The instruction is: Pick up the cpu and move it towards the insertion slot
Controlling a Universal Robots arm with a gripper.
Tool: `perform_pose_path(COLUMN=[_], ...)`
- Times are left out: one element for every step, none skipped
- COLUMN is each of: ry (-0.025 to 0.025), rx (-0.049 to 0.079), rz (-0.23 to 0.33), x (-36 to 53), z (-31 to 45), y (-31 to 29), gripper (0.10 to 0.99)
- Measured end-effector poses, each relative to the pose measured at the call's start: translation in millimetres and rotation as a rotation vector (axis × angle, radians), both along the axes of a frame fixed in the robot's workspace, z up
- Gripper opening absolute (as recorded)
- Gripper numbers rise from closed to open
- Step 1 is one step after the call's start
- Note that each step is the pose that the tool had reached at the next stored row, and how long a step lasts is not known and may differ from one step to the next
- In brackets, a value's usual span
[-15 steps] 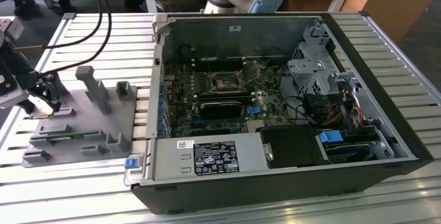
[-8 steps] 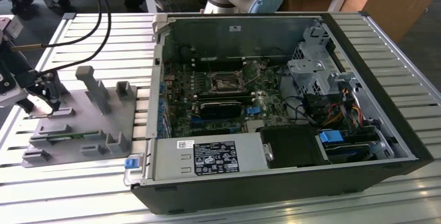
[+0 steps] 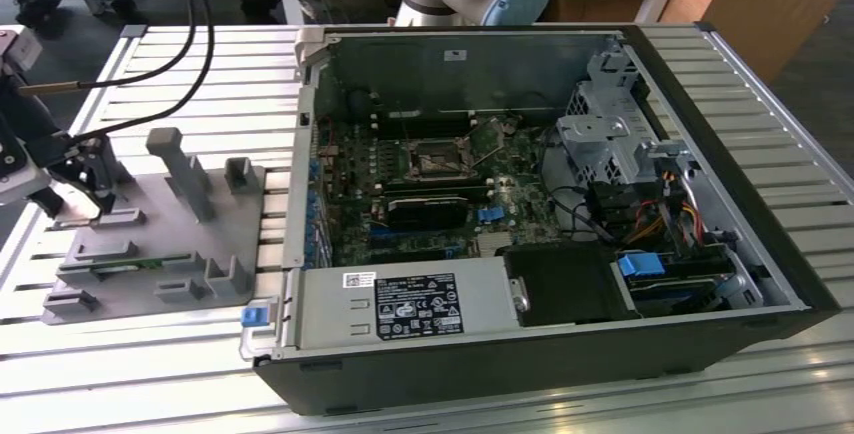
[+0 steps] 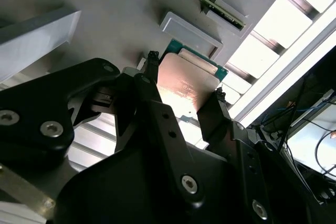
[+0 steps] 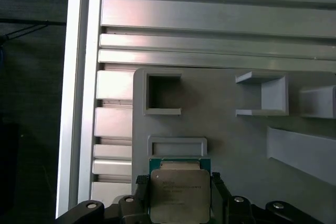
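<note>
Black tool (image 4: 185, 75) | grips flat square silvery cpu (image 5: 180, 195) | over grey fixture (image 5: 226, 129)

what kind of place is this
Probably a robotics lab bench for computer assembly: an open computer case on a slotted aluminium table, a grey fixture beside it, and jaws closed on the cpu.

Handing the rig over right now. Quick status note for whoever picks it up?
Gripper: shut on the cpu, clamping two opposite edges.
Cpu: at the grey fixture, on the exterior view's left. Cannot tell whether it is lifted clear.
Insertion slot: on the board inside the open computer case, well apart from the gripper.
Done: grasp.
Left: the carry to the insertion slot.
</note>
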State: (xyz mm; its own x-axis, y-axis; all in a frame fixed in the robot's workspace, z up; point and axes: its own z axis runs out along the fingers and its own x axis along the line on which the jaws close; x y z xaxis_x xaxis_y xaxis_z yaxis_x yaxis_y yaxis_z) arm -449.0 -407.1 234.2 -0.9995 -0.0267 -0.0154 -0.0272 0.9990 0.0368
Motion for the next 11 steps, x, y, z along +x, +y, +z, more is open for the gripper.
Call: perform_pose_path(ry=[0.0000, 0.0002, 0.0002, 0.0002, 0.0003, 0.0001, 0.0002, 0.0002, 0.0001, 0.0001, 0.0002], rx=[0.000, 0.000, 0.000, 0.000, 0.000, 0.000, -0.001, -0.001, -0.001, -0.001, -0.001], rz=[0.000, 0.000, 0.000, 0.000, 0.000, 0.000, 0.000, 0.000, 0.000, 0.000, 0.000], x=[0.0, 0.0, 0.0, 0.0, 0.0, 0.0, 0.0, 0.0, 0.0, -0.1, -0.1], z=[0.5, 1.4, 2.7, 4.0, 4.8, 5.5, 6.7, 8.4, 10.7, 13.2, 15.0], y=[0.0, 0.0, 0.0, 0.0, 0.0, 0.0, 0.0, 0.0, 0.0, 0.0, 0.0], gripper=[0.545, 0.545, 0.545, 0.545, 0.545, 0.545, 0.545, 0.545, 0.545, 0.545, 0.545])
